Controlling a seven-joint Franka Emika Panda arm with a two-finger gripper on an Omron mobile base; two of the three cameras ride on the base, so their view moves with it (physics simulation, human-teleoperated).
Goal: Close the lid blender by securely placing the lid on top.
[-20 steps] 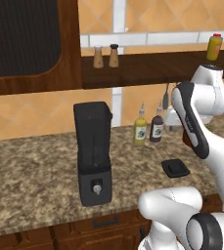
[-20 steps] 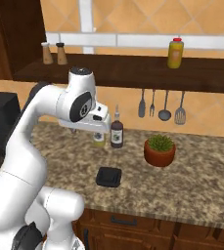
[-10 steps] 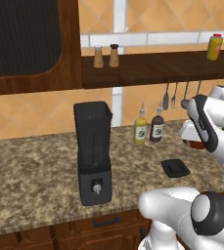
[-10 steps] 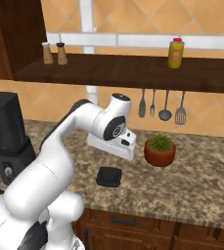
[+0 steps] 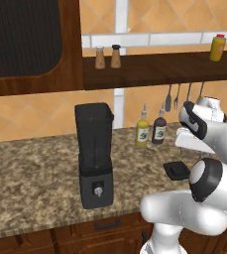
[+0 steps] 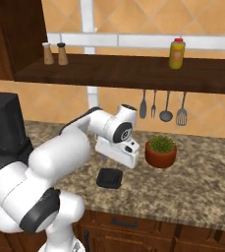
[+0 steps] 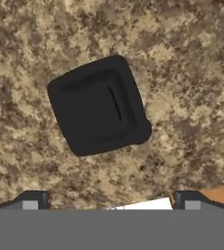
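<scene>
Lid [image 7: 98,112] lies flat on the counter [image 7: 191,73] under my gripper [image 7: 108,200], jaws spread wide, holding nothing; blender [image 5: 94,154] stands well apart.

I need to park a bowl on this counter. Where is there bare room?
Bare granite lies left of the blender, and between it and the lid. It is crowded behind the lid: two bottles and a potted plant.
</scene>
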